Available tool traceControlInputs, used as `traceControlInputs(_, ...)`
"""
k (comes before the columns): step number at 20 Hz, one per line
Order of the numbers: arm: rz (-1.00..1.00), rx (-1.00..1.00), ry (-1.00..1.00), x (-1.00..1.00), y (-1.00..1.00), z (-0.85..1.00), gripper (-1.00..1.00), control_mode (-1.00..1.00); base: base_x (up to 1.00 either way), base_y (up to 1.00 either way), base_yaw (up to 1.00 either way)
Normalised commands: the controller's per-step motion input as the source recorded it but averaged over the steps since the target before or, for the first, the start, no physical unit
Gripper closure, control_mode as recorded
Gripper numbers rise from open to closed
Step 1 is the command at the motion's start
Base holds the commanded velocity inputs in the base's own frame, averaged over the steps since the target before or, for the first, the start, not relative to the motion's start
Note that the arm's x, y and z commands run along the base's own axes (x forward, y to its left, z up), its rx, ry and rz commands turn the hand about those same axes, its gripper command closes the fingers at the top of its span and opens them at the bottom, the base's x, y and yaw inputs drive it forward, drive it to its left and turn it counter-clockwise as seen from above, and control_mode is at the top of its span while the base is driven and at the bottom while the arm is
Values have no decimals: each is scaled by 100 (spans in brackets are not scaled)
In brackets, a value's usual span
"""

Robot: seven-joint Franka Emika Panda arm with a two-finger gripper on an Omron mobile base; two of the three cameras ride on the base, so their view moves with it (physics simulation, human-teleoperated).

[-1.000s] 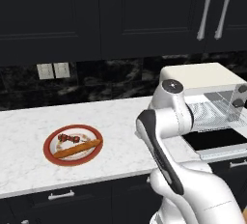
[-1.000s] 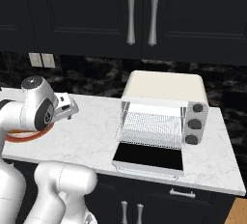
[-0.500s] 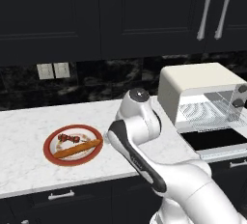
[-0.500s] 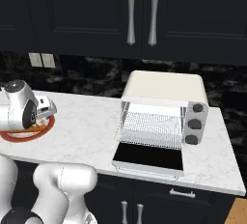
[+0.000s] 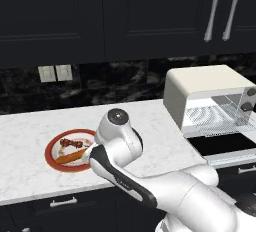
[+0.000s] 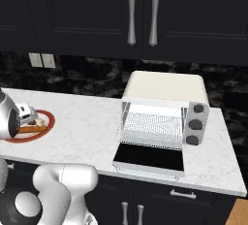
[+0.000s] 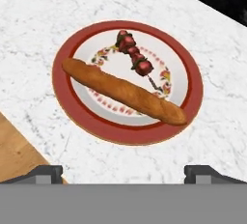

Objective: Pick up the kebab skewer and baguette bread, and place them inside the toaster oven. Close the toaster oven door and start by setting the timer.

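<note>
From the left we are seeing the baguette (image 5: 70, 156) and skewer (image 5: 71, 143) lying on a red-rimmed plate (image 5: 50, 154) on the surface (image 5: 25, 141), from the right the oven (image 6: 164, 105) standing with its door (image 6: 150, 157) down, and our claw (image 7: 123, 171) hanging spread apart above the plate.

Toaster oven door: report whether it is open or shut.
Open. The toaster oven door lies folded down flat on the counter in front of the toaster oven, leaving the wire rack inside exposed.
</note>
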Motion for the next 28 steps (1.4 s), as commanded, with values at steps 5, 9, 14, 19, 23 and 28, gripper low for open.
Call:
traceControlInputs(5, 14, -2, 1, 11, 43, -17, -100, -100, 0, 0, 0)
traceControlInputs(9, 1, -5, 2, 21, 16, -51, -100, -100, 0, 0, 0)
traceControlInputs(14, 0, -7, 2, 41, 26, -18, -100, -100, 0, 0, 0)
traceControlInputs(19, 0, -8, 7, 30, 18, -7, -100, -100, 0, 0, 0)
traceControlInputs(23, 0, -8, 12, 35, 30, -40, -100, -100, 0, 0, 0)
traceControlInputs(28, 0, -8, 3, 27, 22, -34, -100, -100, 0, 0, 0)
